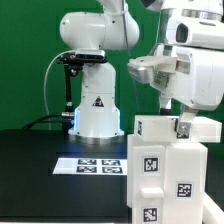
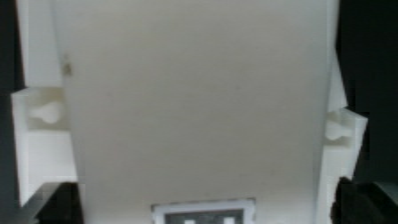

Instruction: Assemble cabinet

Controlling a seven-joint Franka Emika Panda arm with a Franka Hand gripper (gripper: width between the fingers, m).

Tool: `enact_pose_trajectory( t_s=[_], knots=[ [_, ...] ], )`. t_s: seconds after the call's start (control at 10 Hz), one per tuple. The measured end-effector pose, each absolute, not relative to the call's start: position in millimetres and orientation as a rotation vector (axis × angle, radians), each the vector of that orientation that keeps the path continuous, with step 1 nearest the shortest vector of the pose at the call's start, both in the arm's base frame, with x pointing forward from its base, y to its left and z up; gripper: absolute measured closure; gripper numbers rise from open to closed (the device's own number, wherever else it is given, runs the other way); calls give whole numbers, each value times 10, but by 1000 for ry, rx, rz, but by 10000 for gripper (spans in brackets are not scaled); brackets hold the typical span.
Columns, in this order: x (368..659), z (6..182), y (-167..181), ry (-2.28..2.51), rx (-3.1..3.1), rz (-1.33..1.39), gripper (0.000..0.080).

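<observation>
White cabinet (image 1: 165,172) stands at the black table's (image 1: 40,160) near edge, the gripper (image 1: 182,126) touching its top. The wrist view shows a white panel (image 2: 196,100) between the fingers (image 2: 39,108), apparently clamped. Open tabletop lies around the marker board (image 1: 98,165).

Your flat black matte bench (image 1: 30,165) fills the lower left of the exterior view, running from the left edge to the middle. On it, at lower centre, you have the thin flat white marker board (image 1: 98,164) with its black square tags lying flat. Behind that, in the middle of the frame, the white robot base (image 1: 97,112) stands on the bench. At lower right you see the white plastic tagged cabinet (image 1: 172,175); its foot is cut off by the frame.
</observation>
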State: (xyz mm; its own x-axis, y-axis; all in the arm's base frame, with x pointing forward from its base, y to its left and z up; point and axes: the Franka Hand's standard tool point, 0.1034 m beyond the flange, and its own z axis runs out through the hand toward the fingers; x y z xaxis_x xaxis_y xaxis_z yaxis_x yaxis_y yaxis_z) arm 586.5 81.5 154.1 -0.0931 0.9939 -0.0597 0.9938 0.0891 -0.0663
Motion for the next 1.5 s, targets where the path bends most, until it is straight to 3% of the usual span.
enact_pose_trajectory(
  t_s=[0.1,0.2,0.9,1.5],
  knots=[
    [5884,1563,800,-2329,-2110,142,151],
    [5915,1596,769,-2345,-2102,144,254],
    [5909,1584,754,-2057,-2396,143,249],
    [5825,1580,732,-1202,-2910,185,248]
  ],
)
